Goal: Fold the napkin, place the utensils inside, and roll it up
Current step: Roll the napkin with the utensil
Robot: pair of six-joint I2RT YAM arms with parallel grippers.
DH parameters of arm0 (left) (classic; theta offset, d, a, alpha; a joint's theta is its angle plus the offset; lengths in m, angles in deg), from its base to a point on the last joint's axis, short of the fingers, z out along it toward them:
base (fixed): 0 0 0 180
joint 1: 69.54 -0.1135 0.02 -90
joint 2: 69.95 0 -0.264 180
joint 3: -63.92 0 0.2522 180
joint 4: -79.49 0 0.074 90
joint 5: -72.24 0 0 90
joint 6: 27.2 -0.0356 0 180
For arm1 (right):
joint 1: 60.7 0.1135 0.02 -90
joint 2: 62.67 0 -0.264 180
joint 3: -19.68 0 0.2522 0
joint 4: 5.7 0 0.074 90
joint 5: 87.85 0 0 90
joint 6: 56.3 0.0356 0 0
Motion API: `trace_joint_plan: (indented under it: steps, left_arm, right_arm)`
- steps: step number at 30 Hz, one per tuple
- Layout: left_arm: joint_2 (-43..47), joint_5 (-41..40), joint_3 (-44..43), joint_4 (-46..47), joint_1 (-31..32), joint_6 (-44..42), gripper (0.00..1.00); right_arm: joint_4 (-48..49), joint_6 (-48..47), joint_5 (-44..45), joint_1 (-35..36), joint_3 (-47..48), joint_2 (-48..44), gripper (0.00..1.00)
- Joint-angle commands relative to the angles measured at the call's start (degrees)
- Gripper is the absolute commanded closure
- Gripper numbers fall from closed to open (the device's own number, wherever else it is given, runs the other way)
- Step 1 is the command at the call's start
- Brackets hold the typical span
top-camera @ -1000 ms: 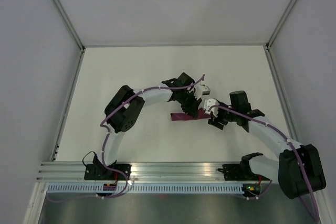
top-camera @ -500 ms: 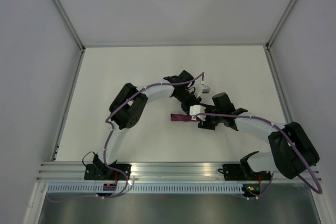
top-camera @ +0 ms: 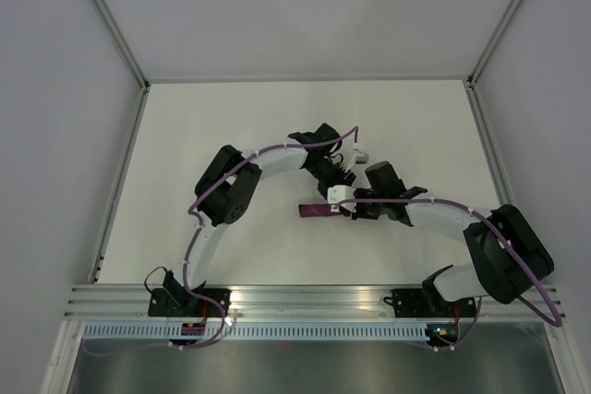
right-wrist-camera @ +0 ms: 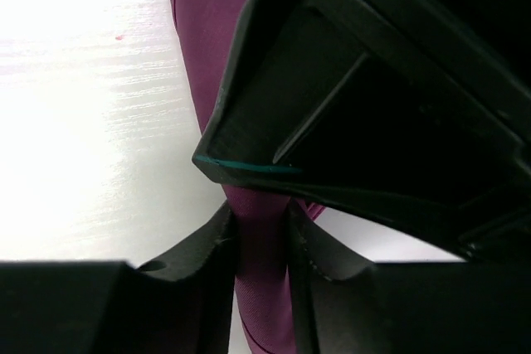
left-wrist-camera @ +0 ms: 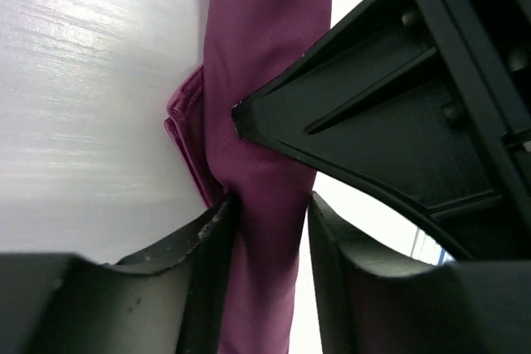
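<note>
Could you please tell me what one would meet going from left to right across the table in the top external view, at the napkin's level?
The left arm's black elbow → rolled purple napkin → right arm's white forearm → right arm's black elbow.

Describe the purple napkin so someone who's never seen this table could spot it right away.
On the white tabletop, look near the middle, where the left arm and right arm meet. Between both sets of jaws lies a narrow rolled bundle of shiny purple-magenta cloth, the only fabric there.
</note>
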Motion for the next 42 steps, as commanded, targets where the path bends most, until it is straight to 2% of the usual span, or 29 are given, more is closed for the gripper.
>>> trace_joint_plan:
  steps: [1, 4, 6, 14, 21, 24, 30, 36, 42]
  left_arm:
    - [-3.3, -8.4, -0.3, -4.8, -1.2, 0.7, 0.51]
    - [-2.0, -6.9, -1.5, -3.7, -2.5, 2.7, 0.48]
    - [-0.6, -7.1, -1.6, -2.8, -3.3, 3.8, 0.41]
    - [8.0, -9.3, 3.2, 7.5, -8.3, 13.9, 0.41]
    - [18.2, -21.4, 7.6, 14.6, -12.8, 23.3, 0.41]
    - [24.5, -27.0, 13.2, 18.1, -14.4, 28.1, 0.41]
    - [36.3, -32.7, 22.3, 21.1, -14.9, 33.5, 0.41]
    - [45.4, -34.2, 30.1, 22.7, -14.9, 36.3, 0.41]
    - [50.2, -34.8, 35.3, 22.7, -14.9, 37.0, 0.41]
  right_arm:
    - [-6.1, -0.1, 1.6, 0.0, 2.3, 1.4, 0.69]
    - [-8.9, 0.7, 1.0, 0.0, 3.2, 1.6, 0.73]
    - [-10.4, 1.3, 0.9, 0.1, 4.1, 1.9, 0.73]
    - [-16.8, 5.7, 0.0, 0.1, 8.9, 6.1, 0.74]
    - [-20.3, 11.4, 0.5, -0.1, 14.0, 12.3, 0.74]
    - [-21.4, 14.5, 0.9, 0.0, 16.5, 15.7, 0.75]
    - [-24.2, 23.0, 1.1, -0.2, 23.9, 22.4, 0.75]
    - [-27.2, 29.7, -0.8, -0.6, 31.9, 30.0, 0.75]
    - [-27.1, 40.1, -1.3, -0.6, 39.0, 36.5, 0.75]
